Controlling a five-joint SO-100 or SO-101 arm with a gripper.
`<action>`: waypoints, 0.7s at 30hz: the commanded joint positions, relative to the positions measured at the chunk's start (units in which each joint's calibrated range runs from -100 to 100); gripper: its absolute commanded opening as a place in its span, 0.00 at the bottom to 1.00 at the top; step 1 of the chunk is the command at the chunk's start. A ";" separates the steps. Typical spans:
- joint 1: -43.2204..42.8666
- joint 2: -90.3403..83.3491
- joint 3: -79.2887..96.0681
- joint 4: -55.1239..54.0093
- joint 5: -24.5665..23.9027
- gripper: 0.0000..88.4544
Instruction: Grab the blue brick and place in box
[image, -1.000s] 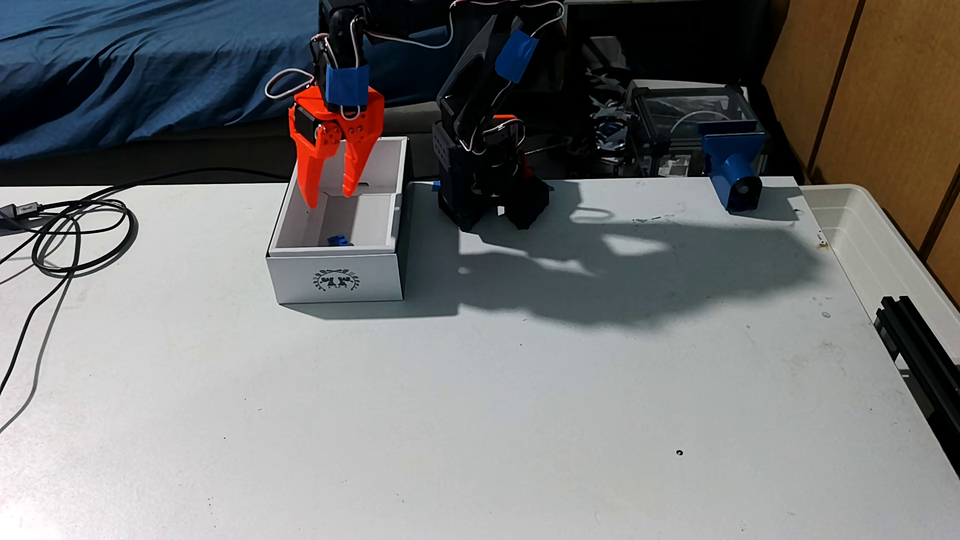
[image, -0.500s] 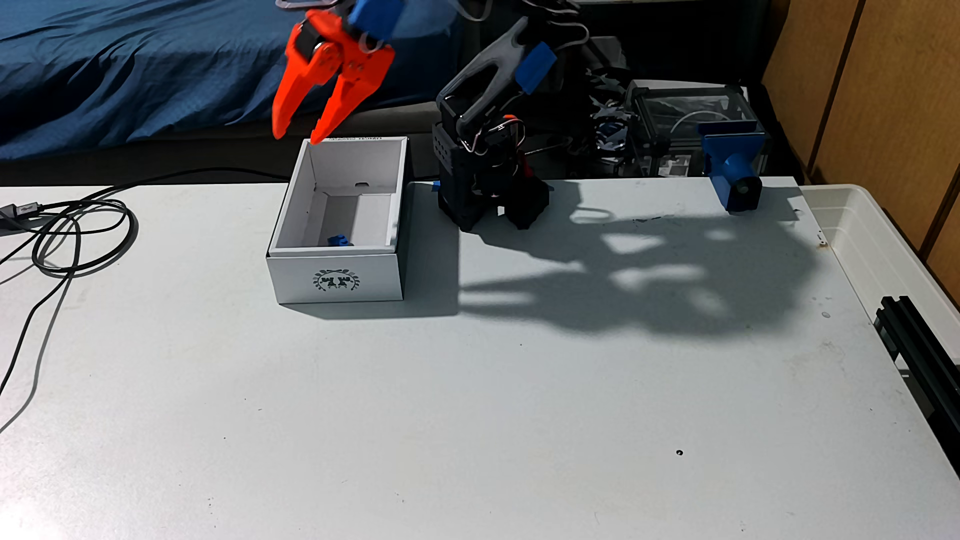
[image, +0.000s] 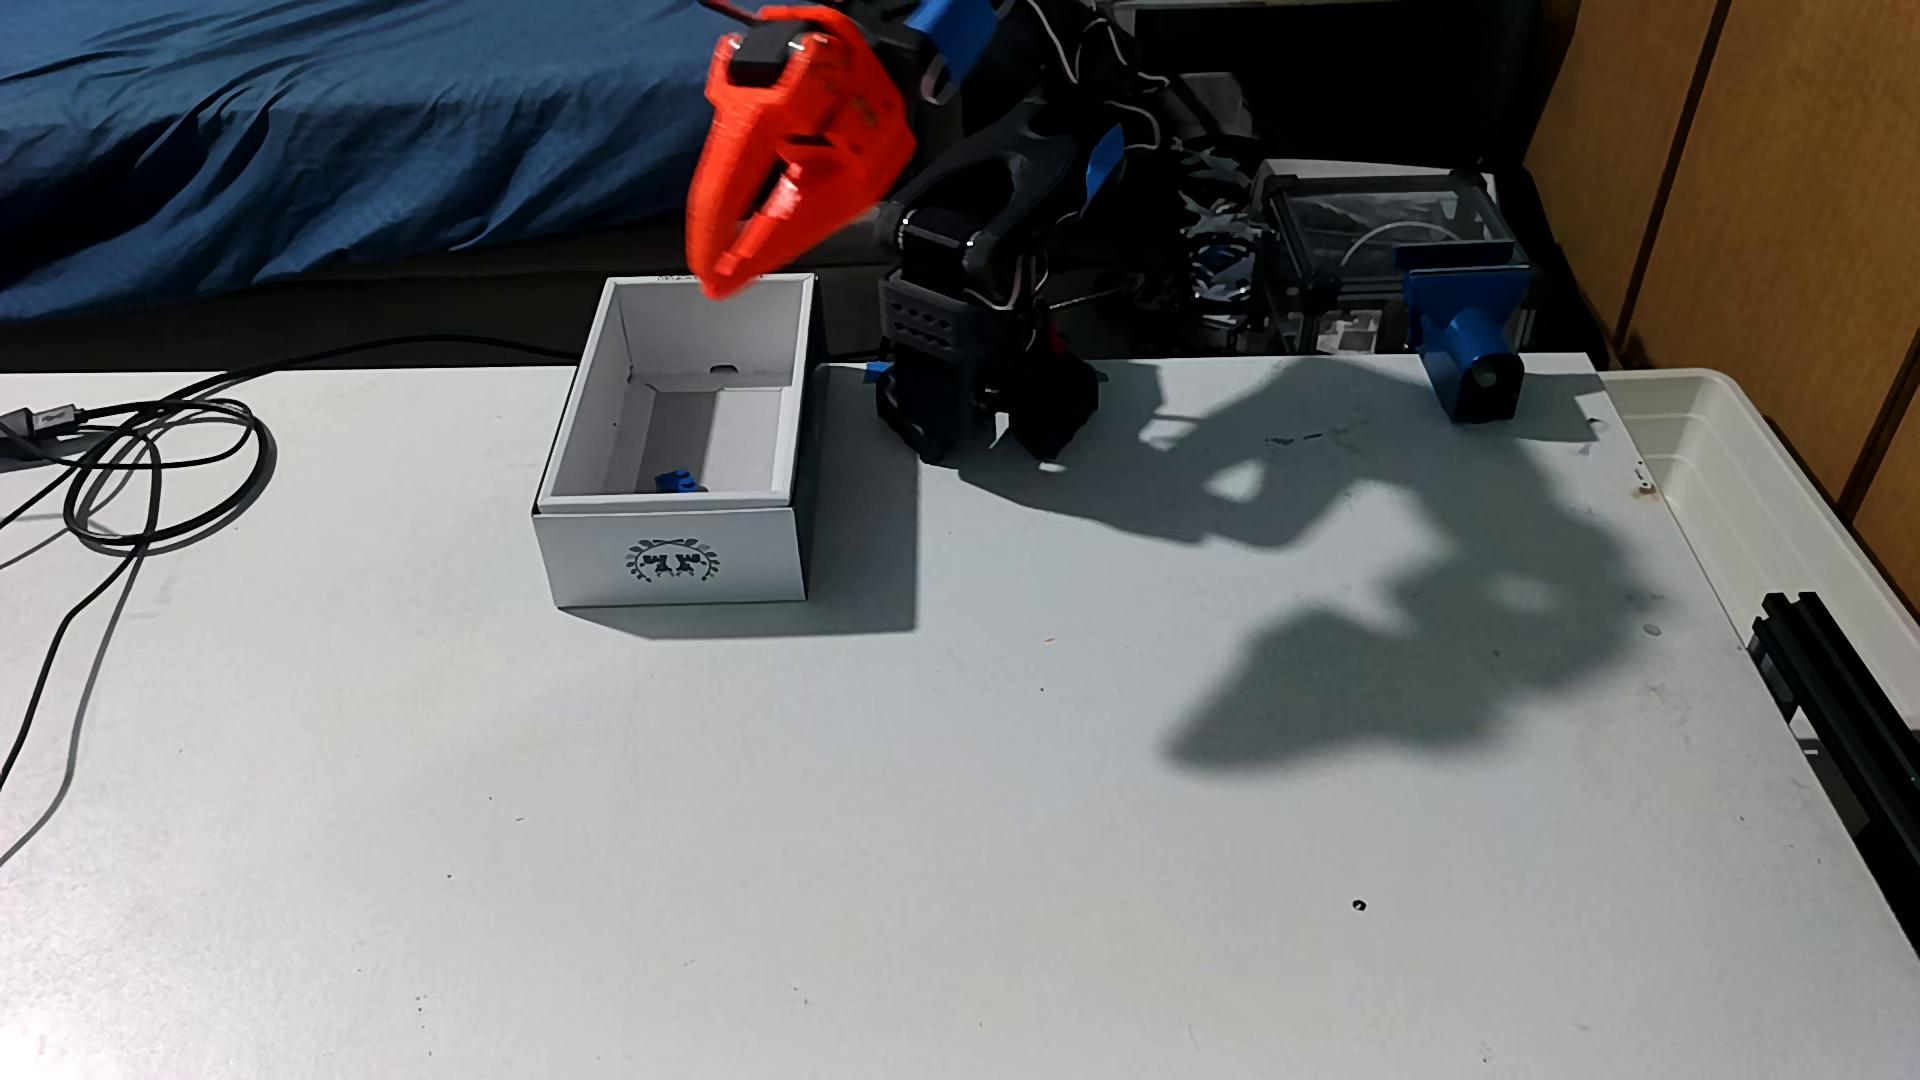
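Note:
The small blue brick (image: 681, 482) lies on the floor of the white box (image: 727, 550), close behind the front wall that bears the dark wreath emblem. The lower part of the brick is hidden by that wall. My orange gripper (image: 731, 280) hangs in the air over the box's far edge, tilted down and towards the camera, well above the brick. It is blurred by motion. Its two fingers meet at the tips with nothing between them, so it looks shut.
The black arm base (image: 977, 405) stands right of the box at the table's back edge. A blue bracket (image: 1465, 343) sits at the back right, a translucent tub (image: 1766, 498) beyond the right edge, and coiled cables (image: 156, 467) lie at the left.
The gripper rose out of the box, swung right and towards the camera, and its fingers closed together. The brick stayed on the box floor. The arm's shadow shifted right across the table.

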 joint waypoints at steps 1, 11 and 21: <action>-8.09 -2.68 5.47 -7.91 0.24 0.01; -23.99 -17.31 24.63 -14.71 2.92 0.01; -27.26 -19.85 35.90 -16.18 5.92 0.01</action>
